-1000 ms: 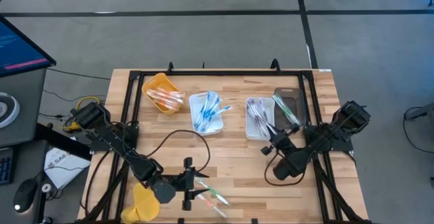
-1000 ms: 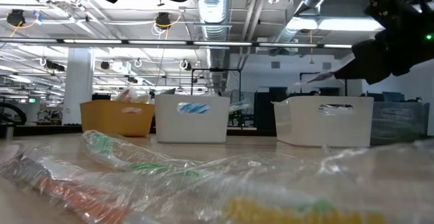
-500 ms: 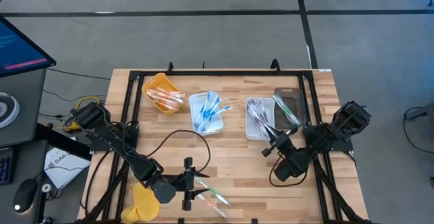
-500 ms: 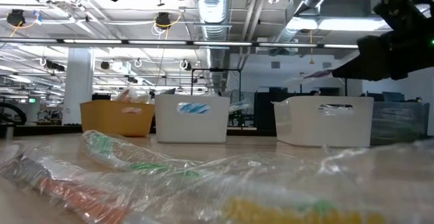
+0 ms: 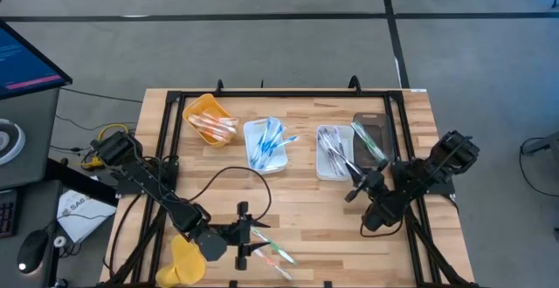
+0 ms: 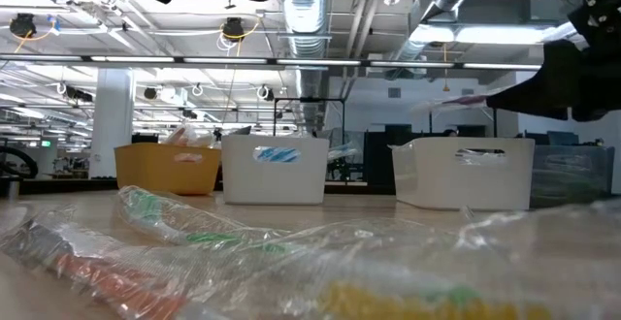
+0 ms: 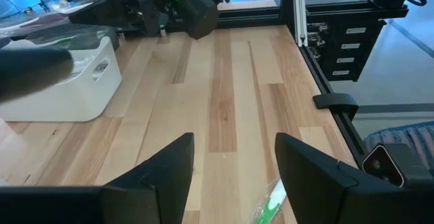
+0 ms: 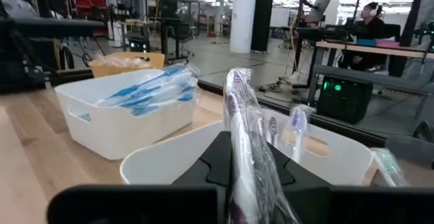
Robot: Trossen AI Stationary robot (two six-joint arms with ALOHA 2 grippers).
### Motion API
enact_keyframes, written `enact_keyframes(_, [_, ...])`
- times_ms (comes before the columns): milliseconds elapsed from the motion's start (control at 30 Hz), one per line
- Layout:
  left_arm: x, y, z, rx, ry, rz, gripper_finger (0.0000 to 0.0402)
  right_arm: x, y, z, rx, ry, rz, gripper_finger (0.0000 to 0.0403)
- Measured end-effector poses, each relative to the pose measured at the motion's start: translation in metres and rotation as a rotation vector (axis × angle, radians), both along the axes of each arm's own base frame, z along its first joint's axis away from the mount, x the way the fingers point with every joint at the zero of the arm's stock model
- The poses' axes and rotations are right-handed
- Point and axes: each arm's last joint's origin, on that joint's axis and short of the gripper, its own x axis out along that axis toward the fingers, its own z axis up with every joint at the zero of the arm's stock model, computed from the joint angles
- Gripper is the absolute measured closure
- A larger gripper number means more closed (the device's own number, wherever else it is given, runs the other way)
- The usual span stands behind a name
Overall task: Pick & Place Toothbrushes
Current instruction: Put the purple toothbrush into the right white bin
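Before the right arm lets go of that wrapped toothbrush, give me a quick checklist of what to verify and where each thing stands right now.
1. Right gripper shut on the wrapped toothbrush: ok.
2. Toothbrush over the white tray with the grey-handled brushes: cannot tell; the gripper sits at its near edge.
3. Toothbrush colour matches that tray: cannot tell through the wrapper.
4. Left gripper clear, open near the table's front edge: ok.
5. Blue-brush tray and yellow tray apart from the drop spot: ok.

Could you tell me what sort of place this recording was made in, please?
Probably an open-plan robotics lab or workshop: exposed silver ceiling ducts, a seated person at a desk, and a framed wooden worktable.
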Motion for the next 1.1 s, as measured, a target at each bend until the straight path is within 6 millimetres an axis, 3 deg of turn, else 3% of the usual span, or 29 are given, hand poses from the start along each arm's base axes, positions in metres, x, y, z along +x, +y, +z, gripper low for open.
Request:
enact_keyframes(733, [0.0, 0.0, 0.0, -0.001, 0.0, 0.0, 0.0202, 0.005, 0.003, -0.002, 0.062, -0.079, -0.003, 0.0377])
enact_keyframes(1100, [0.0, 0.0, 0.0, -0.001, 0.0, 0.0, 0.0202, 0.023, -0.005, -0.005, 0.22, -0.072, -0.154, 0.0368])
